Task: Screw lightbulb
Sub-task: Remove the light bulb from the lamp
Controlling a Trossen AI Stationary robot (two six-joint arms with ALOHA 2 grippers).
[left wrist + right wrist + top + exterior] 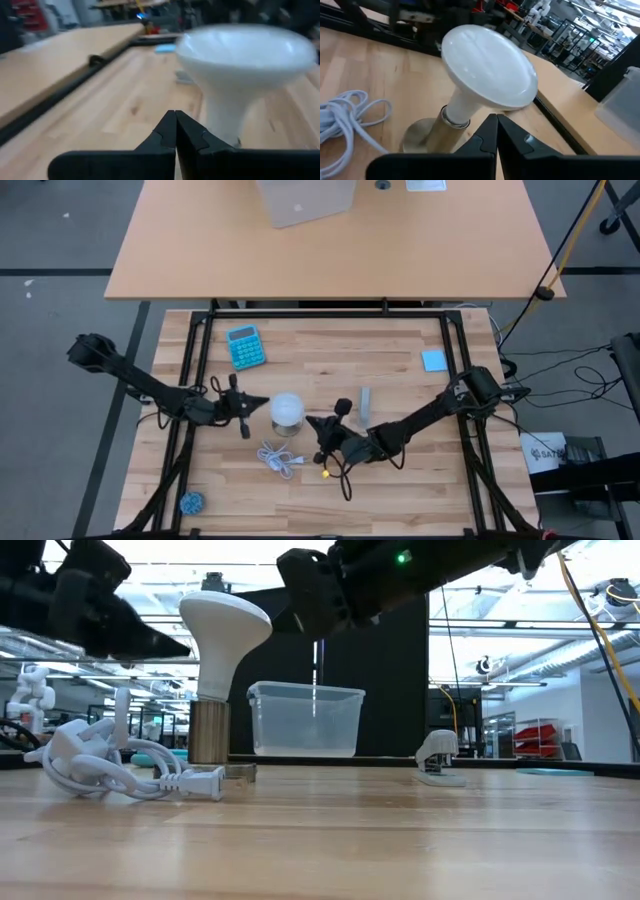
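The lightbulb [287, 409] is white, with a wide dome face up. It stands upright with its narrow base in a brass-coloured socket [208, 732] on a round foot [238, 772] at the table's middle. A white cord [279, 457] lies coiled on the near side of the socket. My left gripper [262, 403] is shut and level, just left of the bulb [240, 65]. My right gripper [311, 422] is shut too, just right of the bulb and a little nearer, its tip under the dome's rim [496, 106]. My left gripper's shut tip [188, 643] comes level from the table's left and stands close beside the bulb's cone; I cannot tell whether it touches. My right gripper's shut tip [493, 120] comes level from the right, close under the dome's rim; whether it touches, I cannot tell.
A blue calculator [245, 347] lies far left and a blue pad [433, 360] far right. A small grey bar [366, 406] lies right of the bulb, and a blue ball [191, 502] lies at the near left. Black frame rails [190, 380] run along the table's sides.
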